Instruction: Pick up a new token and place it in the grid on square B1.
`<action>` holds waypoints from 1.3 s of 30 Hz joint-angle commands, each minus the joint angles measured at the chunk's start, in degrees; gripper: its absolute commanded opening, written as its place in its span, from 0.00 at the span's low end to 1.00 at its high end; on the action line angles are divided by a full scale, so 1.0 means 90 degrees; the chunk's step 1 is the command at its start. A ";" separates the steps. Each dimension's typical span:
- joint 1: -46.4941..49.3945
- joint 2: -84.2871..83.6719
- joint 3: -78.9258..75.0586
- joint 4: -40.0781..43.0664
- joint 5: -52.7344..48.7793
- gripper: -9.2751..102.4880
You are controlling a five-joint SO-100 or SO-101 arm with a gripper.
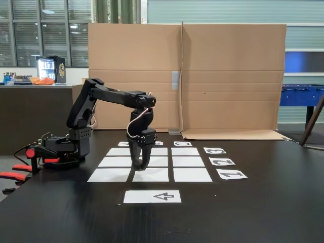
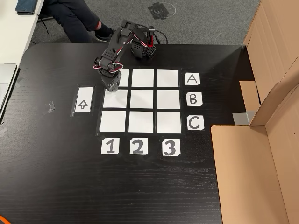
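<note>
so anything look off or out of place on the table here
Mostly tidy: the grid cells sit in even rows. Two oddities: no black token is visible on any cell, and the large cardboard sheet overlaps the table's edge beside the letter cards. The gripper hangs over the grid's edge.

Table [image 2: 56, 177] open around grid [image 2: 142, 122]; cardboard wall [image 2: 261, 154] beside

Black table [image 1: 263, 202], cardboard screen [image 1: 228, 76], dark windows [image 1: 45, 30], grey, perhaps carpeted, floor [image 2: 205, 23]

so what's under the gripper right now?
White paper of square B1, near one edge. The gripper covers the spot directly below, so any token there is hidden.
</note>
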 commanded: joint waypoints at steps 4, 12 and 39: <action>-0.0049 -0.0166 -0.0488 -0.0039 0.0039 0.17; -0.0039 -0.0498 -0.0977 -0.0039 0.0039 0.17; -0.0410 -0.1143 -0.1592 -0.0127 0.0039 0.18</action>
